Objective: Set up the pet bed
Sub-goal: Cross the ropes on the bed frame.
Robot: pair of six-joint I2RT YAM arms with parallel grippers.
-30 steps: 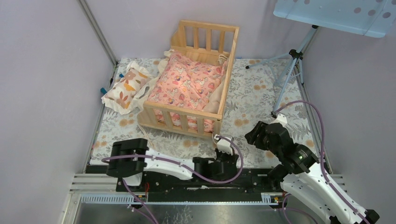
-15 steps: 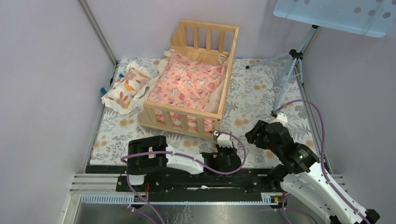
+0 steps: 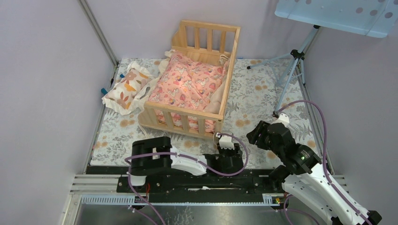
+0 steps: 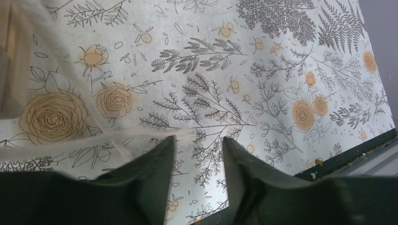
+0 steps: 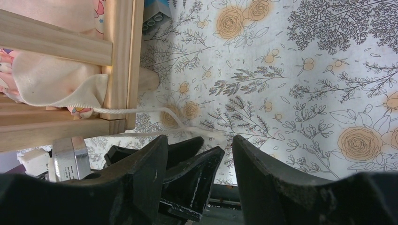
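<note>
Light-wood pet bed [image 3: 184, 112], low slatted rails, standing upright

Mat [image 3: 256, 93] rt of pet bed [image 3: 180, 111]: open passage. Lt side blocked by pillow [image 3: 126, 86]. Tripod [image 3: 295, 53] obstructs far-rt corner. Cord [image 5: 136, 110] across near-rt approach.

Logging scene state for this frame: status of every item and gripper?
pet bed, upright on table, cushion inside.
pink cushion, lying in bed, rumpled.
leaf pillow, on table, outside bed.
cord, slack on table by bed corner.
left gripper, open, empty.
right gripper, open, empty.
</note>
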